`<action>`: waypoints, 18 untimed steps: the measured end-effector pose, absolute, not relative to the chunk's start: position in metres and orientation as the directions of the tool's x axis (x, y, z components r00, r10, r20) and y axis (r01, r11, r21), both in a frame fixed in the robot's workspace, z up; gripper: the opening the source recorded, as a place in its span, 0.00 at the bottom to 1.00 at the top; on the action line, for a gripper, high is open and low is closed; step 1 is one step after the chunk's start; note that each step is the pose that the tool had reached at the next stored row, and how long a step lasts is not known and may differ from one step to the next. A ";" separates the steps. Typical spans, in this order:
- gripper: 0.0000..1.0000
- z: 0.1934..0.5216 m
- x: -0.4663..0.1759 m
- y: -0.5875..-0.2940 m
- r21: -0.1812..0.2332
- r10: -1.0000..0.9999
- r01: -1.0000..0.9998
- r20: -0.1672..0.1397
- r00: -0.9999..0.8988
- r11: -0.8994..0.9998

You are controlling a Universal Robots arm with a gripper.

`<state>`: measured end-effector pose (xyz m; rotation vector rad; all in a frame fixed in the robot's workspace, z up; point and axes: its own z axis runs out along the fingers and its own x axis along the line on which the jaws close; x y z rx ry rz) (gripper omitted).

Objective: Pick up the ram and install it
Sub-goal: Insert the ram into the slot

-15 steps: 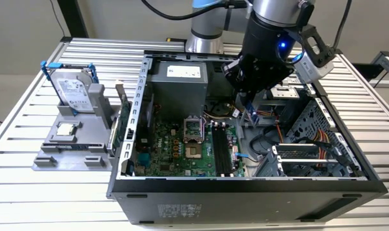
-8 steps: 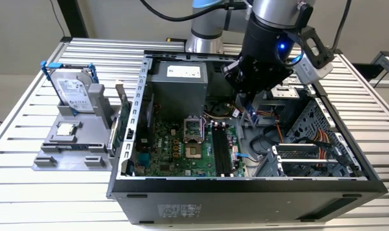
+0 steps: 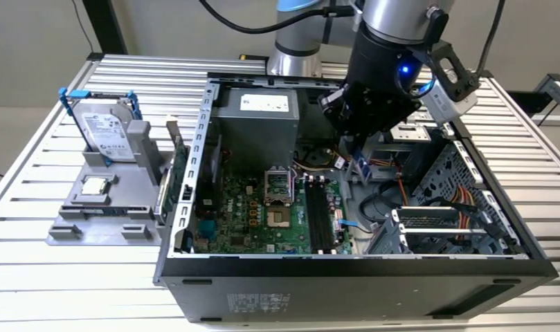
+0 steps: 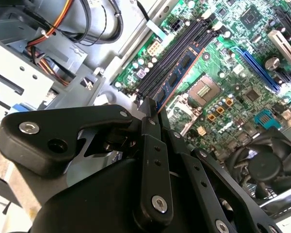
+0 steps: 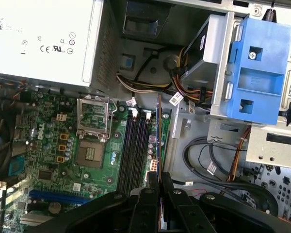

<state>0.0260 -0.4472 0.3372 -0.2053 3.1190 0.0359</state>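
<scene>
Holding the ram (image 4: pixel 180 72) near its middle, the fingers (image 4: pixel 151 127) are pressed narrow against its two flat sides. The ram stands on its edge inside the open computer case (image 3: pixel 354 290), above the motherboard (image 5: pixel 43 160), parallel to the black memory slots (image 5: pixel 136 145) and near them. I cannot tell if it touches them. The case lies on the counter (image 3: pixel 77 290).

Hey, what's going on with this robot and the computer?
The arm's gripper is shut on the ram, holding it on edge inside the open case, above the motherboard and close to the black memory slots. The ram doesn't look seated in a slot yet.
</scene>
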 end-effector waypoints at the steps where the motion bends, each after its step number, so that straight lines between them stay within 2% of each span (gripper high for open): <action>1: 0.00 0.337 0.026 -0.447 0.022 -0.131 -0.131 -0.017 -0.991 0.991; 18: 0.00 0.330 0.026 -0.447 0.022 -0.130 -0.130 -0.017 -0.991 0.991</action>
